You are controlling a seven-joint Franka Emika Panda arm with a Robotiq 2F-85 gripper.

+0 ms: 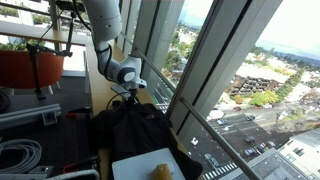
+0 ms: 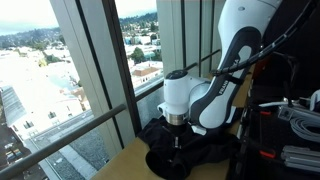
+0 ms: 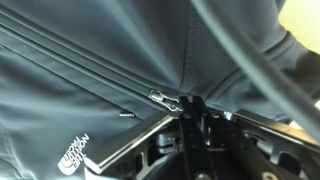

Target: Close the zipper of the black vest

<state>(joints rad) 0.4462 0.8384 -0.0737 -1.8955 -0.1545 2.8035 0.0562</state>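
Observation:
The black vest (image 1: 140,130) lies crumpled on the table by the window and also shows under the arm in an exterior view (image 2: 195,158). In the wrist view its dark fabric (image 3: 80,70) fills the frame, with the zipper track running diagonally from the upper left. The silver zipper slider (image 3: 161,97) sits right at my fingertips. My gripper (image 3: 190,103) has its fingers pressed together on the slider's pull tab. In both exterior views the gripper (image 1: 128,95) (image 2: 178,135) points straight down onto the vest.
A white board (image 1: 135,165) with a yellowish object on it lies near the vest. Coiled cables (image 1: 20,155) and a red chair (image 1: 30,65) are to the side. The window frame and rail (image 1: 190,100) run close beside the vest. More cables (image 2: 300,115) lie behind the arm.

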